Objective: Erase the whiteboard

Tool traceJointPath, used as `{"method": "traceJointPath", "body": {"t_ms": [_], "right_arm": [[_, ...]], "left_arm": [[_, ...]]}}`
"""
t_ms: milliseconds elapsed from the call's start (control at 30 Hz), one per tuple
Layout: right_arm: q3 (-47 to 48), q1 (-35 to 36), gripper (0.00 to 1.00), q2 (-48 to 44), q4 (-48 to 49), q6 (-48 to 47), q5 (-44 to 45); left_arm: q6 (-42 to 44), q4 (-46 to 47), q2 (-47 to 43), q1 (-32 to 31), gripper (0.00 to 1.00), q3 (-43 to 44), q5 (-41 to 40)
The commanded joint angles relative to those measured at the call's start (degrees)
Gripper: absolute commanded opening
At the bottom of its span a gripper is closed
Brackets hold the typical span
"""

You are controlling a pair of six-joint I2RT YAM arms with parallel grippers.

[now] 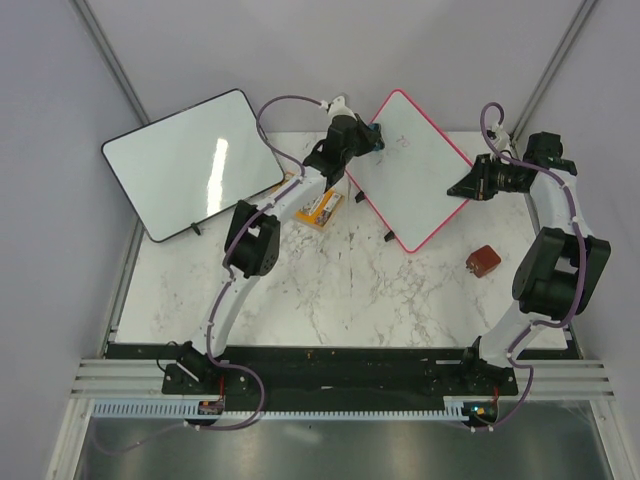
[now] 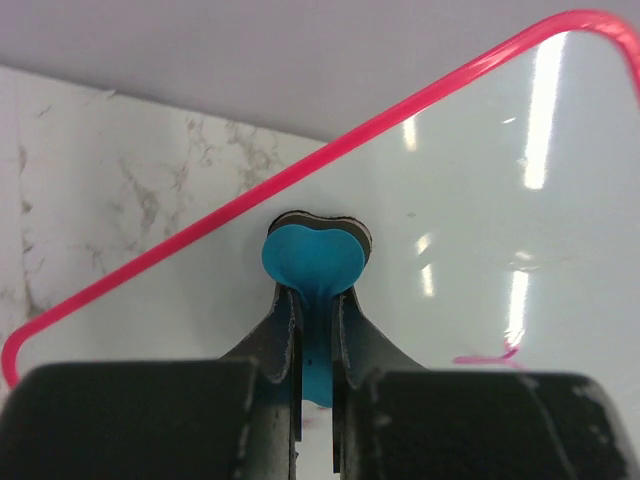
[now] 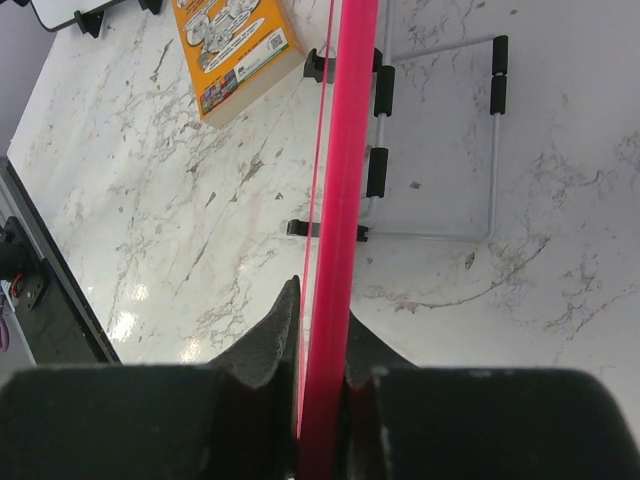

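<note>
Erasing under way, not finished. Pinching a blue eraser (image 2: 312, 258) in the left gripper (image 2: 315, 300), pressed flat on the whiteboard (image 1: 415, 170) just inside its pink frame. Clamping the board's right edge in the right gripper (image 3: 322, 330), likely to steady it. Tilted at the far middle of the table (image 1: 330, 300), over a wire stand (image 3: 440, 140); resting on it or lifted, cannot tell. Mostly clean around the eraser; red stroke (image 2: 488, 355) left to wipe. No open containers seen; orange box (image 1: 322, 208) lying shut, contents hidden.
</note>
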Motion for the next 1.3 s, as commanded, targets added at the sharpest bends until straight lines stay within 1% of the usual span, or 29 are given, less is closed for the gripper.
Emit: {"method": "traceJointPath", "body": {"t_ms": [0,133,233,367,467,500,600,667,700,867,1033,1200,1267], "right_arm": [[-1.18,3.92,0.0,3.23,-7.11,-16.64,3.61],[-1.01,4.53,0.0,3.58,-7.73,-17.17,3.96],[-0.92,4.89,0.0,3.58,-7.82,-17.34,4.14],[-1.09,4.89,0.0,3.41,-7.82,-17.43,4.14],[-1.18,4.97,0.0,2.97,-7.73,-17.61,3.97],[-1.18,4.89,0.0,2.88,-7.64,-17.61,3.97],[-1.36,4.97,0.0,2.53,-7.73,-17.78,3.88],[-1.36,4.89,0.0,2.53,-7.55,-17.78,3.79],[-1.36,4.89,0.0,2.44,-7.64,-17.78,3.79],[-1.45,4.89,0.0,2.26,-7.55,-17.78,3.79],[-1.53,4.89,0.0,1.91,-7.64,-17.78,3.7],[-1.53,4.97,0.0,2.09,-7.55,-17.87,3.7],[-1.53,4.97,0.0,2.0,-7.55,-17.87,3.7]], "left_arm": [[3.29,7.97,2.08,-4.05,0.02,6.59,3.47],[4.26,8.94,2.08,-7.83,0.02,6.68,5.84],[5.48,8.6,1.99,-9.94,0.02,6.77,9.27],[7.51,6.32,2.07,-11.27,0.02,6.68,9.28],[6.46,3.33,2.25,-10.74,0.02,5.81,6.3],[6.11,2.36,2.08,-10.04,0.02,4.76,2.98],[4.0,0.87,1.02,-7.94,0.02,0.97,-0.12],[2.94,-1.33,1.11,-6.79,0.02,0.27,-1.18],[2.68,-4.3,1.2,-5.65,0.02,0.18,-1.71],[-1.89,-6.69,-0.38,-1.96,0.02,-7.46,-2.15],[-5.93,-7.85,-2.84,-0.46,0.02,-15.36,-4.61],[-6.55,-7.76,-2.32,-0.89,0.02,-14.68,-2.95],[-4.2,-6.62,-1.62,-2.29,0.02,-11.96,-1.11]]}}
